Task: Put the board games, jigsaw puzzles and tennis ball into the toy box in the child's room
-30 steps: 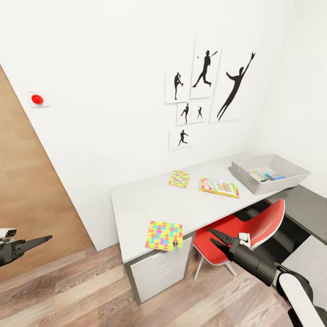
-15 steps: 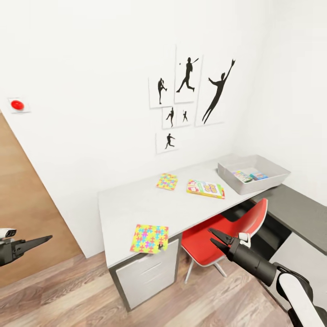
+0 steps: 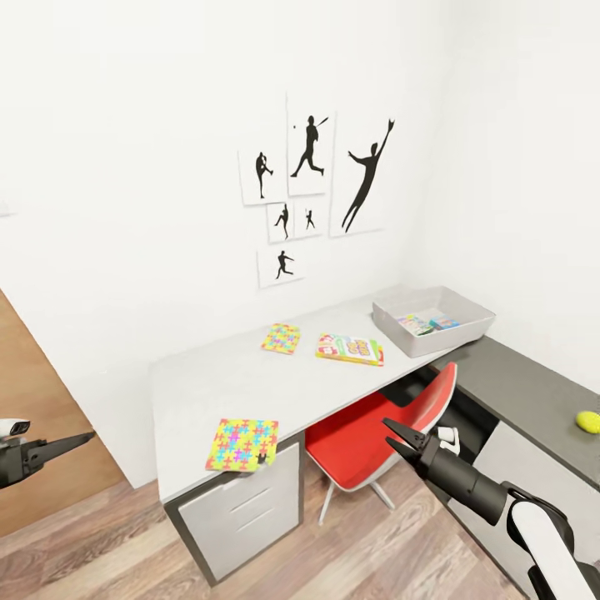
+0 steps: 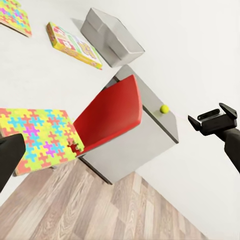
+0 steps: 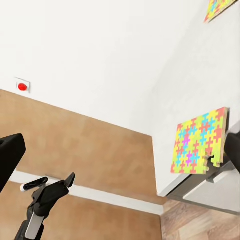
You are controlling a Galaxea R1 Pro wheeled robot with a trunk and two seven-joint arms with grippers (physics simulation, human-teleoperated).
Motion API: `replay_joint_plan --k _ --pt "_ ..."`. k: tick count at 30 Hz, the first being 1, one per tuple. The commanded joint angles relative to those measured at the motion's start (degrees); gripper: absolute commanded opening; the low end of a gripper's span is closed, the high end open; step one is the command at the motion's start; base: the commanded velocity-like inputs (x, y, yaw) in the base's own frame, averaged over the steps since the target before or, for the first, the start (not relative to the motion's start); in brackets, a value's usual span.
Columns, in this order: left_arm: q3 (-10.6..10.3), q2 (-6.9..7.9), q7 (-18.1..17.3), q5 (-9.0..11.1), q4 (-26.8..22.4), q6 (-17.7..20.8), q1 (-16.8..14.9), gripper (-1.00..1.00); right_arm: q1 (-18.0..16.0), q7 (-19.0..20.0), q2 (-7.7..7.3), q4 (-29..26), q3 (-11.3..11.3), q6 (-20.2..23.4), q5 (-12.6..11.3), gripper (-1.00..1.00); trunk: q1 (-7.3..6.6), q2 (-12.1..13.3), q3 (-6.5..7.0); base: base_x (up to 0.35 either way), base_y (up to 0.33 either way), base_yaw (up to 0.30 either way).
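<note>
On the white table [image 3: 208,383] a jigsaw puzzle [image 3: 242,444] lies at the near edge, slightly over it. A second jigsaw puzzle [image 3: 281,338] lies by the wall, with a colourful board game [image 3: 350,348] beside it. The grey toy box [image 3: 467,321] stands at the table's far end with flat colourful items inside. A tennis ball [image 3: 587,422] rests on the lower dark grey section. My left gripper [image 3: 75,440] hangs open far left of the table. My right gripper [image 3: 393,435] is open in front of the red chair. Both are empty. The bed is out of view.
A red chair [image 3: 367,437] is tucked under the table, between its white drawers [image 3: 242,512] and the dark lower section [image 3: 517,392]. Silhouette pictures [image 3: 312,187] hang on the white wall. A brown wooden door [image 3: 33,417] stands at the left over wood-plank floor [image 3: 125,550].
The whole picture has shifted left, so the camera has turned right. The tennis ball and more of the dark section came into view; the red wall button left it. Both grippers keep their places.
</note>
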Motion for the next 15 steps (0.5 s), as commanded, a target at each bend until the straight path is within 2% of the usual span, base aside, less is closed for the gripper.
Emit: replay_joint_plan --k 1,8,15 --pt "0.0 0.01 -0.2 0.0 0.0 0.6 0.0 1.0 -0.1 0.1 0.0 0.0 -0.1 0.3 0.0 1.0 0.03 -0.1 -0.08 0.0 -0.031 -0.04" --pt "0.0 0.01 -0.2 0.0 0.0 0.6 0.0 1.0 0.0 0.1 0.0 0.0 0.0 0.3 0.0 1.0 0.03 -0.1 0.01 0.0 -0.058 -0.016" --pt "0.0 0.01 -0.2 0.0 0.0 0.6 0.0 1.0 0.0 0.1 0.0 0.0 0.0 0.3 0.0 1.0 0.03 -0.1 0.02 0.0 -0.184 -0.002"
